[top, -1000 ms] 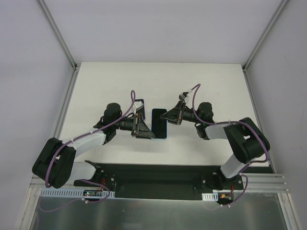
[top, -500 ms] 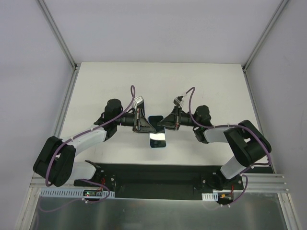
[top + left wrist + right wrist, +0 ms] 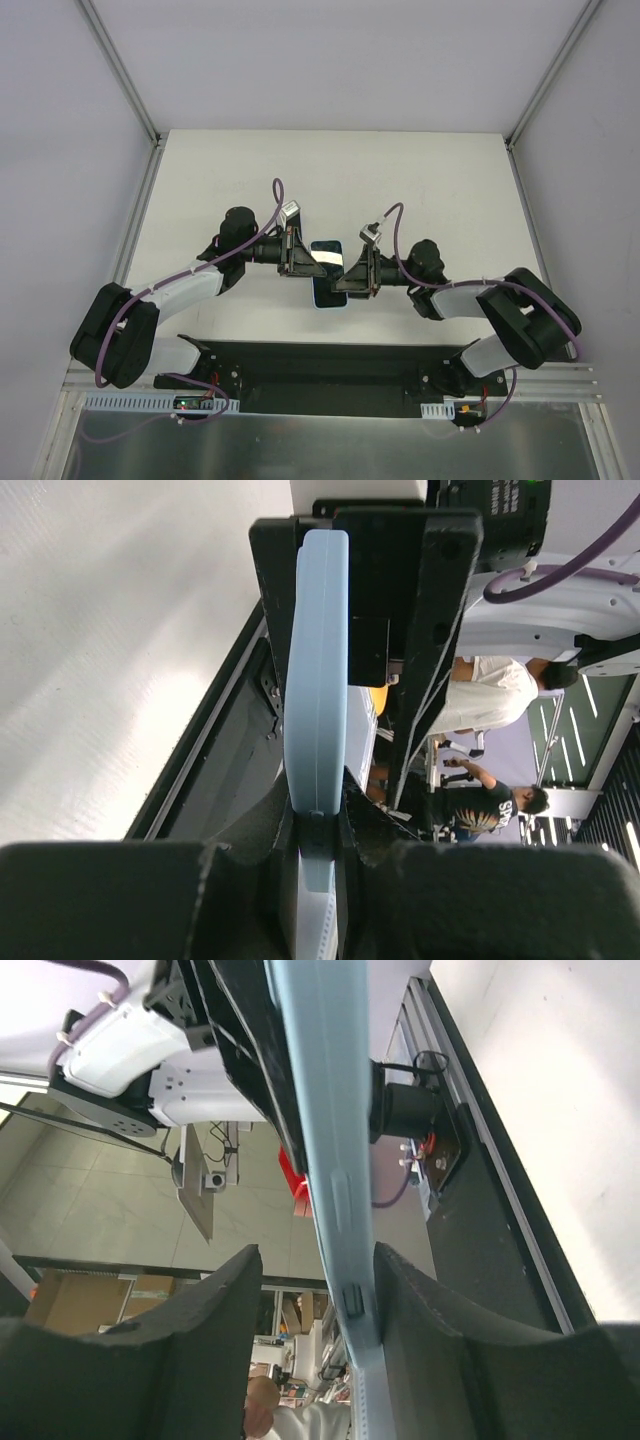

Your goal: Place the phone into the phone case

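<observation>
Phone case point(image 3: 328, 285) is up btwn the two hands over the near-middle of the desk point(image 3: 450, 180), long axis running away from the arm bases. Light blue rim shows at its near end. The face is dark & glossy w/ a bright glare patch toward the far end; can't tell if anything sits in it. L hand point(image 3: 298, 262) comes in from the left onto the case's left long side, toward the far end. In the L wrist view the case point(image 3: 318, 680) is edge-on, a pale blue strip running down into the slot btwn the two dark fingers point(image 3: 110, 900), which press on it from both sides w/ no gap seen, i.e. pinching it. R hand point(image 3: 352, 280) comes from the right at the case's right long side, closer to the near end. In the R wrist view the case edge point(image 3: 335, 1160) runs diag. btwn the fingers: one finger point(image 3: 430, 1340) touches it, the other point(image 3: 190, 1350) stands apart w/ bkgd showing through the gap, so the R hand is spread around the edge, not clamped. In the top view the case looks tilted & clear of the desk, but contact can't be judged for sure. Black base plate point(image 3: 330, 365) lies along the near desk edge.
</observation>
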